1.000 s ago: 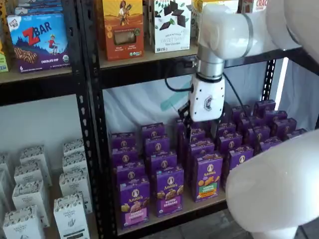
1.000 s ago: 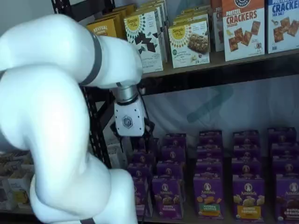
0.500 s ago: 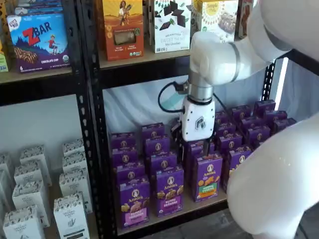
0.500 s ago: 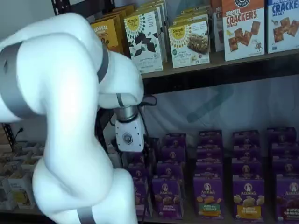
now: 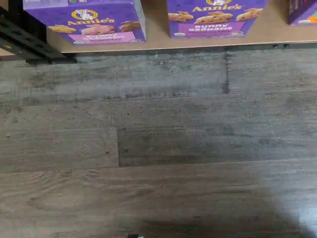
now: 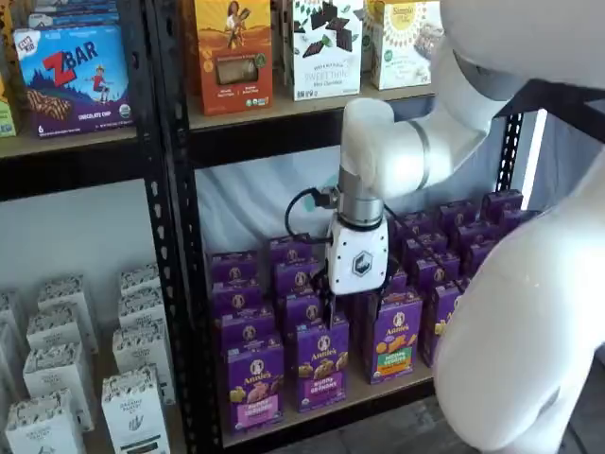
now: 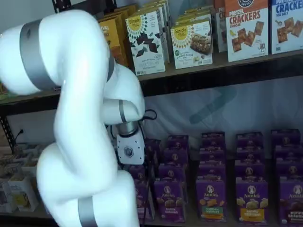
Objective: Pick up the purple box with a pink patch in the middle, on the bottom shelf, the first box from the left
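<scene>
My fingers hang over the second row (their spread I cannot tell, seen side-on). The purple box stands farther left at the front edge of the bottom shelf; I should slide left, centred above it, before descending.

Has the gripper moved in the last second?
Yes. In a shelf view the gripper has shifted left and lower against the rack post, now nearer the purple box.
</scene>
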Controlling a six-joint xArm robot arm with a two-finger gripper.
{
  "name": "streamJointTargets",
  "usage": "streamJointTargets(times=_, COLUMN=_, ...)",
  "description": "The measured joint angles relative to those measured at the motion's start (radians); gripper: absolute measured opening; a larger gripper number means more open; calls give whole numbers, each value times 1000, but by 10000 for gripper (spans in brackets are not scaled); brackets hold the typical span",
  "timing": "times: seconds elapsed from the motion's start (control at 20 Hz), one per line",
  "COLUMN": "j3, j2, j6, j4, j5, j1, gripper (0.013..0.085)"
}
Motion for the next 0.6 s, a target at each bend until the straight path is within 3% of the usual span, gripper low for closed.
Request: streamJointTargets(times=0.6, j3=-59, j2=245, j6=65, j4=20, j5=-199, j1=92, gripper=850)
